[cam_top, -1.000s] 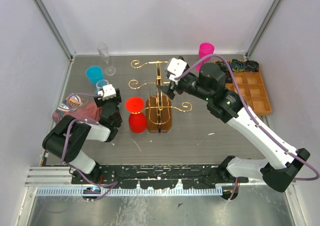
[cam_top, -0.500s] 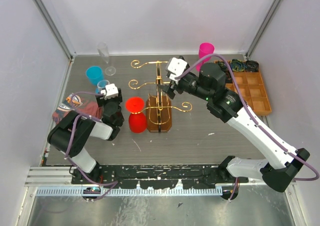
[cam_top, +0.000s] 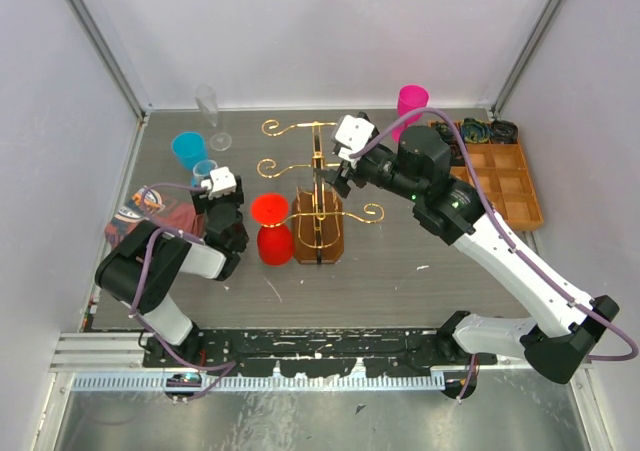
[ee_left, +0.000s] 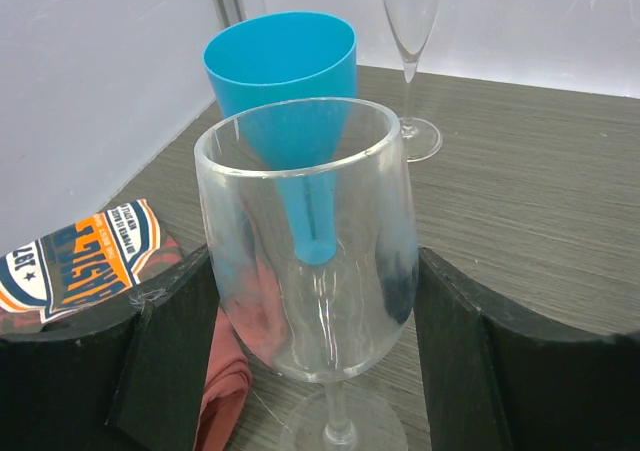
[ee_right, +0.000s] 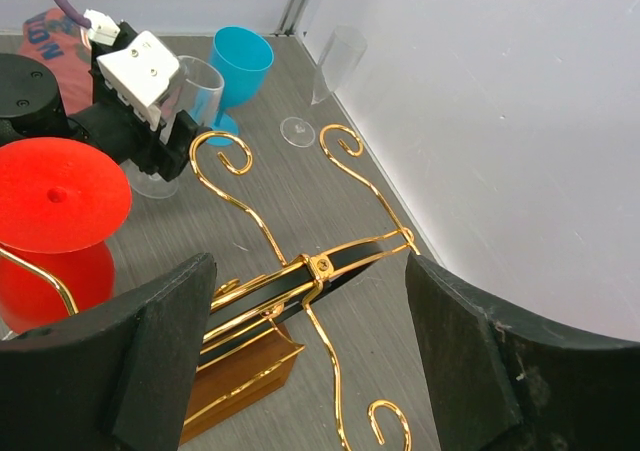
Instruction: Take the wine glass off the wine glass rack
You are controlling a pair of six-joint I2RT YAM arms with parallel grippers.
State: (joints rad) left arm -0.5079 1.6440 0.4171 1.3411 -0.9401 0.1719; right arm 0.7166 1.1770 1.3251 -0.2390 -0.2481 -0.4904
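The gold wire wine glass rack (cam_top: 318, 221) stands mid-table on its brown base. A red wine glass (cam_top: 270, 211) hangs upside down on its left arm, foot up; it also shows in the right wrist view (ee_right: 55, 196). My right gripper (cam_top: 336, 177) is open, its jaws either side of the rack's top bar (ee_right: 300, 281) without touching it. My left gripper (ee_left: 313, 256) is closed on a clear wine glass (ee_left: 310, 271) (cam_top: 205, 168) that stands upright on the table, left of the rack.
A blue cup (cam_top: 188, 149) and a clear flute (cam_top: 210, 111) stand behind the clear glass. A printed red cloth (cam_top: 150, 216) lies at the left. A pink cup (cam_top: 411, 103) and a compartmented wooden tray (cam_top: 500, 176) are at the back right.
My left gripper shifted slightly right and away from me a second ago, then held still. The right arm has not moved.
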